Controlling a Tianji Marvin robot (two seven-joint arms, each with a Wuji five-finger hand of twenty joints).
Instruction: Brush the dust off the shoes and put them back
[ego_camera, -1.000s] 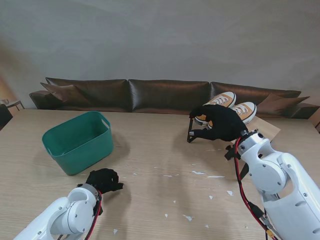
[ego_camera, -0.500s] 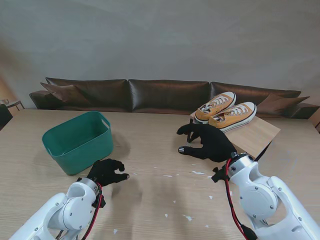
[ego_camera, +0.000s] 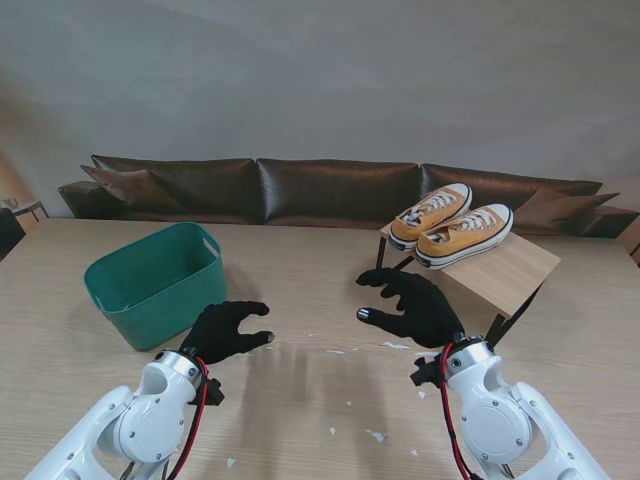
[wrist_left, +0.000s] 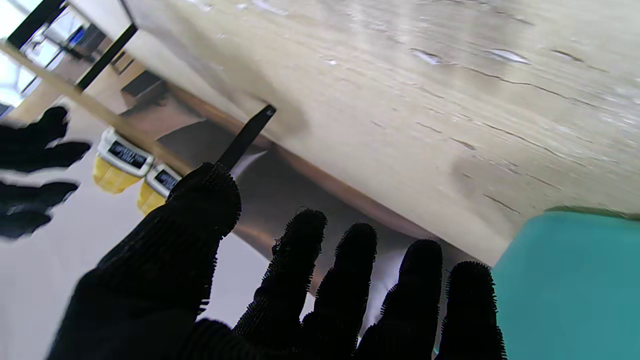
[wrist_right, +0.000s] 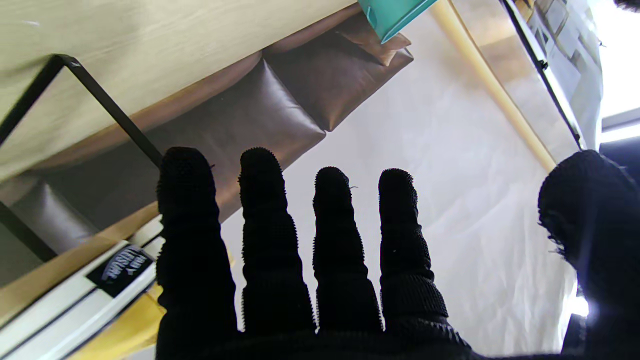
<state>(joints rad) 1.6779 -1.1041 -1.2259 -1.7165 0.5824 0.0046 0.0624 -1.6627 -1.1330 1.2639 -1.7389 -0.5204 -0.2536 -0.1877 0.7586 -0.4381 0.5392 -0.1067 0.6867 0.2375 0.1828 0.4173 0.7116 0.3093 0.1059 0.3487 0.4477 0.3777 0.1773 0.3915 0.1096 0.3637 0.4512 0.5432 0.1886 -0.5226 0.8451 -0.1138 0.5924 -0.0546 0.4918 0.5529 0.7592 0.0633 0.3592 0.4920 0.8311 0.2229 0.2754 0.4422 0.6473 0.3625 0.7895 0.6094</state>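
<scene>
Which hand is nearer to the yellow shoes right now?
Right. The right hand hangs open just nearer to me than the shoes on their stand; the left hand is open, far left by the green bin.

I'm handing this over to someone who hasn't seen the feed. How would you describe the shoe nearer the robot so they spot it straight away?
Start at the brown sofa behind the table, then find the small wooden rack on black legs at the robot's right. Two yellow sneakers sit on it side by side; yours is the nearer shoe, also the rightmost, beside the farther shoe.
</scene>
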